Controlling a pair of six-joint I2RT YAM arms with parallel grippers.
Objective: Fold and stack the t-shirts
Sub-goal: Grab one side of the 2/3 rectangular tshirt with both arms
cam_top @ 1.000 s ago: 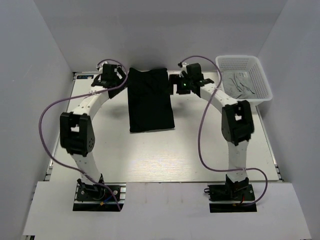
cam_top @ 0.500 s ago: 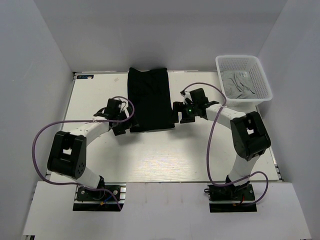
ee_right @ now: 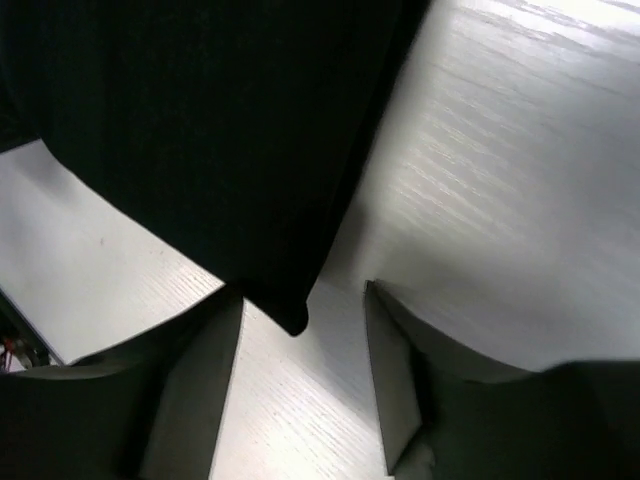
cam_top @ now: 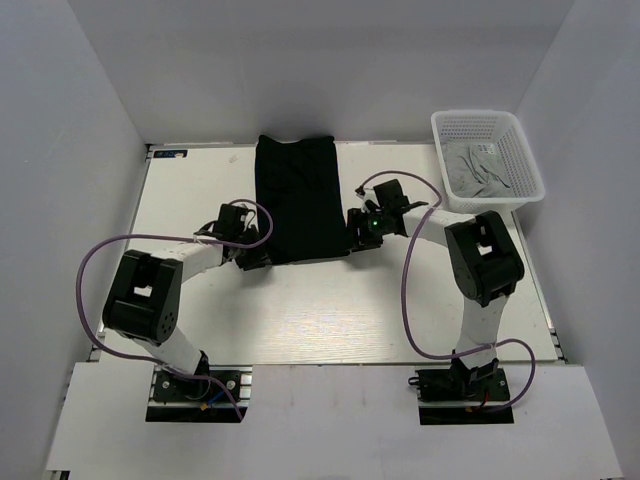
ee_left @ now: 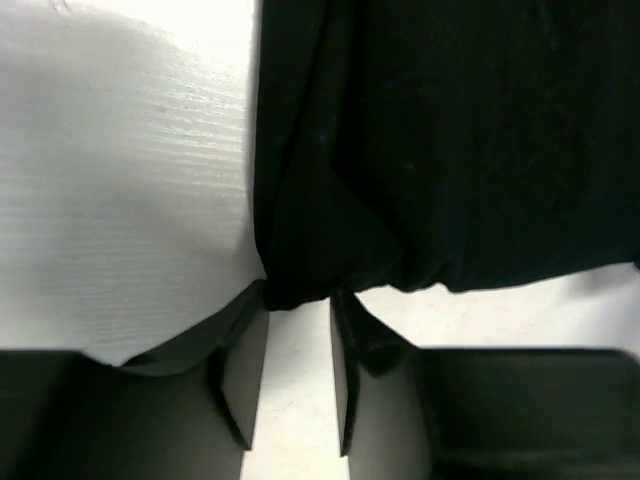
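Left gripper (ee_left: 298, 305) and right gripper (ee_right: 302, 298), both spread, straddle near corners of one black t-shirt (cam_top: 300, 205); one white basket (cam_top: 470, 122) holds one grey t-shirt (cam_top: 475, 165).

LIGHT: bright, even, from overhead, as you see it on the white table (cam_top: 200, 200) | GLARE: soft sheen on the tabletop just on the near side of the black t-shirt (cam_top: 298, 205) | SHADOWS: faint, hugging the shirt's edges | DETAIL: shirt reads flat black, folds barely visible | WRIST VIEWS: your close-ups dimmer, foreground below the shirt's hem dark, blurred
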